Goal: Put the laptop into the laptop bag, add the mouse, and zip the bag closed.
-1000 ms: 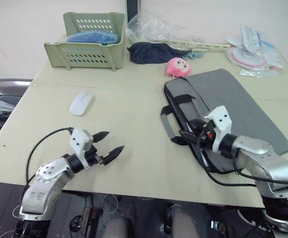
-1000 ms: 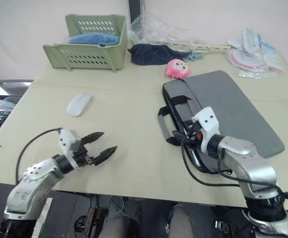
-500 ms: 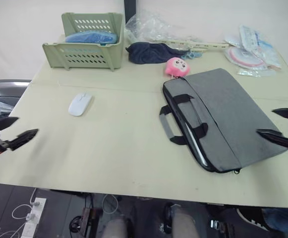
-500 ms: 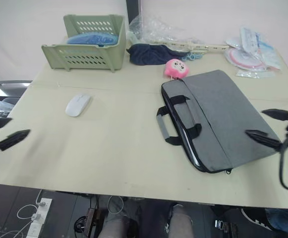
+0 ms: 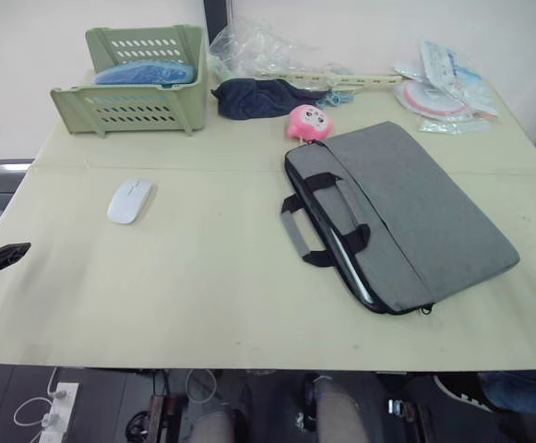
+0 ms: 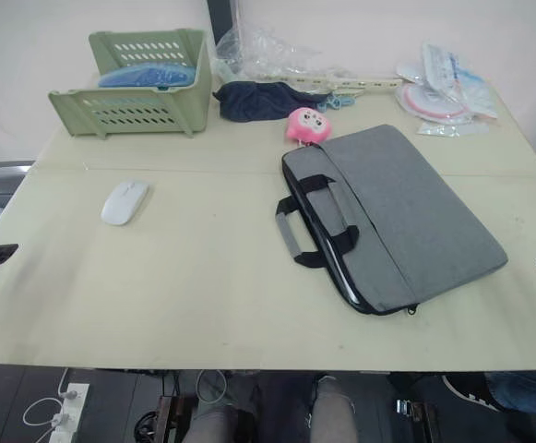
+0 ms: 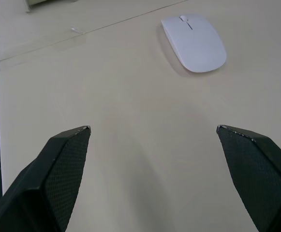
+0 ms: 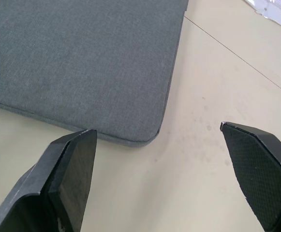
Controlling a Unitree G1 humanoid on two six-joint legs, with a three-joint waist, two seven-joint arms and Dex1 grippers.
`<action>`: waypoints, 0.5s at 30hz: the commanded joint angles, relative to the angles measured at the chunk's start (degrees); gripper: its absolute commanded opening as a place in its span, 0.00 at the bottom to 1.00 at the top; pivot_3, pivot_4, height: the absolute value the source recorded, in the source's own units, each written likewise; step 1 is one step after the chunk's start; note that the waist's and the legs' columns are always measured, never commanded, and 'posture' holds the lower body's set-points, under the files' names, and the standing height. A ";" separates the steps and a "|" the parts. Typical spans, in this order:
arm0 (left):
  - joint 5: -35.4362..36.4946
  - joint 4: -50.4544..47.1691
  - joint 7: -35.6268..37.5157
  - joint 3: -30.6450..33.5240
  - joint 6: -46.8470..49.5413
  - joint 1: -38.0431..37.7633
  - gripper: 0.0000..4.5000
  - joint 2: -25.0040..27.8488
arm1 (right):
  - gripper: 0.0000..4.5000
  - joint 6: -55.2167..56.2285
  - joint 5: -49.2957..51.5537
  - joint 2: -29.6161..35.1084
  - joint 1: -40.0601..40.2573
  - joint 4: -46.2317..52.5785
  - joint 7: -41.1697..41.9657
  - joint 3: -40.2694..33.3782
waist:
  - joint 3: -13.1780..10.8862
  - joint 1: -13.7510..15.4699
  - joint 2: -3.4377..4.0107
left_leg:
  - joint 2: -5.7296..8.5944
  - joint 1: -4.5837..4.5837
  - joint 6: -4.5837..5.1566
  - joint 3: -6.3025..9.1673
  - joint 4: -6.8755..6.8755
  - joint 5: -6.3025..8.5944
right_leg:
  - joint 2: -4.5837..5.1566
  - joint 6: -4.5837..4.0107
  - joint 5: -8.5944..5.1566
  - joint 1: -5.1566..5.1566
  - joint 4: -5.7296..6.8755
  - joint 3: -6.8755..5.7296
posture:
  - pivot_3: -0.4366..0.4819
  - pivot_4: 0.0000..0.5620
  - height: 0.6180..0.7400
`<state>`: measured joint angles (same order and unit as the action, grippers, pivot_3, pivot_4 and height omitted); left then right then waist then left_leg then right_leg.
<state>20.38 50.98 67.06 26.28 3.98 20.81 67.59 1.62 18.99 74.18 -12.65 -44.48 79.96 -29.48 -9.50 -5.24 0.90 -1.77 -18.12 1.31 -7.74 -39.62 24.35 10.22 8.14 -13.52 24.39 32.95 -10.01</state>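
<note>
Jaws of both grippers, left [image 7: 152, 133] and right [image 8: 157, 133], gaped empty. One white mouse [image 5: 130, 200] at nine o'clock of one grey laptop bag [image 5: 415, 212].

We see the left claw [image 7: 152, 129] spread wide, holding nothing, low at the worktop's [image 7: 130, 96] left edge. The right claw [image 8: 157, 130] is likewise spread wide and holding nothing, at the right edge.

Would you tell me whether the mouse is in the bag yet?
Out: the mouse lies on the bare table, apart from the laptop bag.
</note>
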 commanded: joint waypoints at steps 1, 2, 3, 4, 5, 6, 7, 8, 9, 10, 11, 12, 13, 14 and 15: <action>-0.10 0.86 0.65 0.76 -1.14 0.51 1.00 1.13 | 0.99 2.97 0.13 1.88 -1.03 -0.61 0.97 -1.00 | 0.00 -0.17 0.00 | 0.00 0.02 0.00 0.00 0.00 0.00 | 0.00 0.00 0.00 0.00 0.02 0.00 | 0.48 0.27 1.00; -0.14 0.99 0.74 0.77 -1.34 0.54 1.00 1.04 | 0.99 2.39 0.57 1.59 -1.38 -0.18 1.50 -0.71 | 0.00 -0.18 0.00 | 0.00 0.03 0.00 0.00 0.00 0.00 | 0.00 0.00 0.00 0.00 0.02 0.01 | 0.48 0.27 1.00; -0.13 1.16 0.69 0.84 -1.57 0.66 1.00 0.95 | 0.99 2.14 1.00 1.09 -1.72 0.47 1.64 -0.55 | 0.00 -0.19 0.00 | 0.00 0.02 0.00 0.00 0.00 0.00 | 0.00 0.00 0.00 0.00 0.02 0.01 | 0.48 0.27 1.00; -0.12 1.32 0.64 0.88 -1.75 0.77 1.00 0.89 | 0.99 1.99 1.28 0.74 -1.97 0.92 1.73 -0.45 | 0.00 -0.18 0.00 | 0.00 0.03 0.00 0.00 0.00 0.00 | 0.00 0.00 0.00 0.00 0.03 0.01 | 0.48 0.27 1.00; 0.06 1.03 0.30 1.14 -2.21 0.79 1.00 0.57 | 0.99 1.16 2.65 -0.52 -2.65 3.40 1.97 -0.44 | 0.00 -0.17 0.00 | -0.01 0.02 0.00 0.00 -0.02 0.00 | 0.01 0.00 0.00 0.00 0.04 0.01 | 0.48 0.27 1.00; 0.19 0.82 0.05 1.31 -2.53 0.81 1.00 0.35 | 0.99 0.64 3.57 -1.38 -3.12 5.12 2.10 -0.49 | 0.00 -0.16 0.00 | -0.01 0.02 0.00 0.00 -0.04 0.00 | 0.01 0.00 0.00 0.00 0.05 0.02 | 0.48 0.27 1.00; 1.10 -0.37 -0.99 2.33 -2.34 0.64 1.00 -0.43 | 0.99 -3.19 6.88 -3.14 -4.04 10.75 1.67 -0.61 | 0.00 -0.15 0.00 | -0.01 0.02 0.00 0.01 -0.07 0.00 | 0.00 0.00 0.00 0.00 0.07 0.02 | 0.48 0.27 1.00; 1.76 -1.21 -1.73 3.07 -2.16 0.51 1.00 -0.98 | 0.99 -6.04 9.18 -4.36 -4.63 14.79 1.29 -0.76 | 0.00 -0.15 0.00 | -0.02 0.02 0.00 0.01 -0.11 0.00 | 0.01 0.00 0.00 0.00 0.09 0.02 | 0.48 0.27 1.00; 2.41 -2.08 -2.55 3.92 -2.01 0.26 1.00 -1.63 | 0.99 -9.27 11.43 -5.45 -5.01 18.90 0.34 -1.02 | 0.00 -0.14 0.00 | -0.05 0.02 0.00 0.03 -0.17 0.00 | 0.00 0.00 0.00 0.00 0.16 0.04 | 0.48 0.27 1.00; 3.10 -3.76 -4.01 5.04 -1.64 -0.50 1.00 -2.89 | 0.99 -11.86 14.01 -7.19 -5.58 23.36 -0.77 -1.42 | -0.03 0.12 0.04 | -0.05 0.01 0.00 0.03 -0.27 0.00 | 0.01 0.00 0.00 0.00 0.24 0.04 | 0.48 0.27 1.00; 3.51 -5.14 -5.27 5.89 -1.66 -1.51 1.00 -4.17 | 0.99 -13.80 16.41 -8.87 -6.21 27.49 -2.12 -1.49 | -0.03 0.28 0.04 | -0.04 -0.08 0.00 0.04 -0.34 0.00 | 0.03 0.00 0.00 0.07 0.29 0.06 | 0.48 0.27 1.00; 3.82 -6.77 -6.40 6.60 -1.61 -2.75 1.00 -5.44 | 0.99 -16.27 18.67 -10.20 -6.75 31.54 -3.63 -1.51 | -0.03 0.43 0.04 | -0.05 -0.06 0.00 0.05 -0.37 0.00 | 0.03 0.00 0.00 0.10 0.41 0.06 | 0.48 0.27 1.00; 4.14 -8.79 -7.67 7.31 -1.35 -4.17 1.00 -6.82 | 0.99 -19.17 21.00 -11.39 -7.38 35.67 -5.46 -1.48 | -0.03 0.54 0.04 | -0.04 -0.03 -0.01 0.08 -0.40 0.01 | 0.06 0.00 0.00 0.10 0.55 0.06 | 0.48 0.27 1.00; 4.47 -10.62 -8.43 7.85 -0.82 -5.45 1.00 -7.87 | 0.99 -21.79 23.01 -12.18 -7.85 39.14 -6.96 -1.52 | -0.03 0.63 0.04 | -0.03 -0.06 -0.01 0.08 -0.42 0.01 | 0.07 -0.01 0.01 0.13 0.55 0.06 | 0.48 0.27 1.00; 4.78 -12.34 -9.05 8.27 -0.21 -6.60 1.00 -8.71 | 0.99 -23.88 24.41 -12.56 -8.14 41.75 -7.95 -1.59 | -0.02 0.69 0.04 | -0.01 -0.07 -0.01 0.09 -0.41 0.01 | 0.08 -0.01 0.01 0.14 0.54 0.05 | 0.48 0.27 1.00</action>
<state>23.73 42.02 59.56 32.53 3.17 15.30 58.96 -18.49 39.04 61.20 -19.76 -8.51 74.47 -29.28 -9.53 -4.55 0.94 -1.78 -18.16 1.31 -7.62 -40.05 24.36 10.32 8.13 -13.51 24.52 33.58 -9.96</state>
